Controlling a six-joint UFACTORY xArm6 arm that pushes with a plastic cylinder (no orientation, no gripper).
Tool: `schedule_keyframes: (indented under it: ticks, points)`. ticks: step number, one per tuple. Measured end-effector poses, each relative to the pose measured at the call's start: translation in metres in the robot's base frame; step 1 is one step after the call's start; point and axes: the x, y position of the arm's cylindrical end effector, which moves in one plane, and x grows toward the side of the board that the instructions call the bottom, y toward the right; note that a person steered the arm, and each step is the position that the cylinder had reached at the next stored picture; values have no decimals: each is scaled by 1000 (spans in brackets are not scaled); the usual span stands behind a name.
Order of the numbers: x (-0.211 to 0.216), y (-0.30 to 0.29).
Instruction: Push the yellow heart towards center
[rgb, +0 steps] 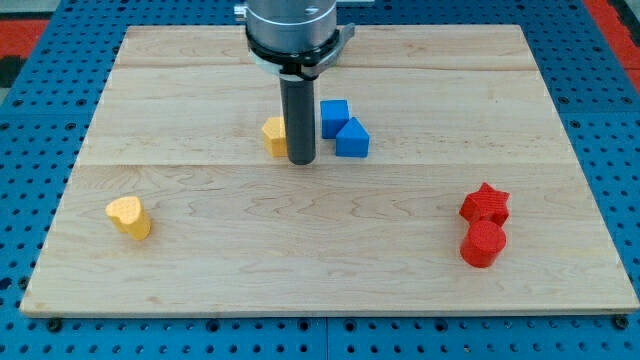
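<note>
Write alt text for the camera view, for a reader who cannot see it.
My tip rests on a wooden board beside a yellow block and two blue blocks, far from the yellow heart near the view's bottom left. A red star and red cylinder sit at the view's right.

Yellow heart, red star

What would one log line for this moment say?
my tip: beside yellow block, top centre | yellow heart: lower left, untouched | push: not begun
</note>
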Motion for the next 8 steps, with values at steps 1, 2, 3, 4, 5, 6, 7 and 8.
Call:
schedule_keyframes:
  ticks: [1,2,3,4,5,6,7,8]
  points:
    - [56,-36]
    - [95,-121]
    - [101,-204]
    - [102,-208]
    - [129,-210]
    - [126,-278]
    - [105,-263]
    - [82,-219]
